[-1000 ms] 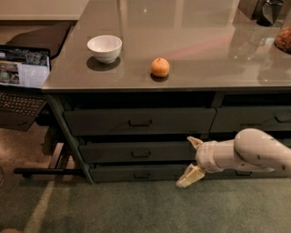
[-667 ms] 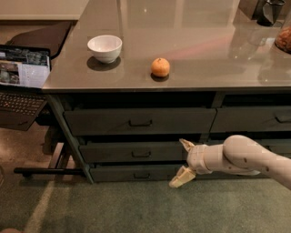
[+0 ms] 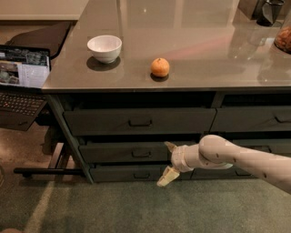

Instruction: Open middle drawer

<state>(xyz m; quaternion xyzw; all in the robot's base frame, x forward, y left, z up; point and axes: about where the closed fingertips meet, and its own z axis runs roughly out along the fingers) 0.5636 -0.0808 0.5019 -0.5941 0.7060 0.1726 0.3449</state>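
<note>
The middle drawer (image 3: 122, 152) is a dark grey-green front with a small dark bar pull (image 3: 140, 154). It lies between a taller top drawer (image 3: 136, 121) and a bottom drawer (image 3: 132, 174) under the grey counter (image 3: 204, 50). All three fronts look shut. My gripper (image 3: 168, 162) is open, one finger above the other, in front of the middle drawer's right end. It is a little to the right of the pull and apart from it. My white arm (image 3: 236, 159) reaches in from the right.
A white bowl (image 3: 104, 48) and an orange (image 3: 160, 67) sit on the counter. Dark items (image 3: 268, 11) stand at its back right. A laptop (image 3: 22, 75) and a black chair (image 3: 43, 36) are at the left. More drawers (image 3: 254, 119) are to the right. The floor (image 3: 113, 205) is green carpet.
My gripper and arm have moved left along the drawer fronts, closer to the middle drawer's pull. The fingers stay open. The drawers have not moved.
</note>
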